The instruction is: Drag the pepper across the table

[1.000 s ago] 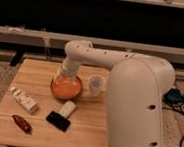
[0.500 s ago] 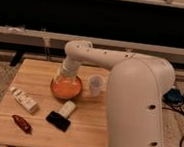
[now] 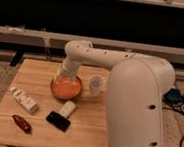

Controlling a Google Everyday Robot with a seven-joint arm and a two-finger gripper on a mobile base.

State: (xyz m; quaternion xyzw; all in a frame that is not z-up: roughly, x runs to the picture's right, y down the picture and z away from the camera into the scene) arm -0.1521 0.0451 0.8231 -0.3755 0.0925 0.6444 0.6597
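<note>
The pepper [image 3: 22,123] is a small glossy dark red chili lying near the front left corner of the light wooden table [image 3: 45,72]. My white arm reaches in from the right, and my gripper [image 3: 66,77] hangs over the orange bowl [image 3: 66,88] in the table's middle, well right of and behind the pepper. The gripper's tips are hidden against the bowl.
A white bottle [image 3: 23,100] lies on its side behind the pepper. A flat black rectangular object [image 3: 58,120] and a small pale block [image 3: 68,108] lie in front of the bowl. A clear cup [image 3: 96,84] stands right of the bowl. My arm's large body covers the table's right side.
</note>
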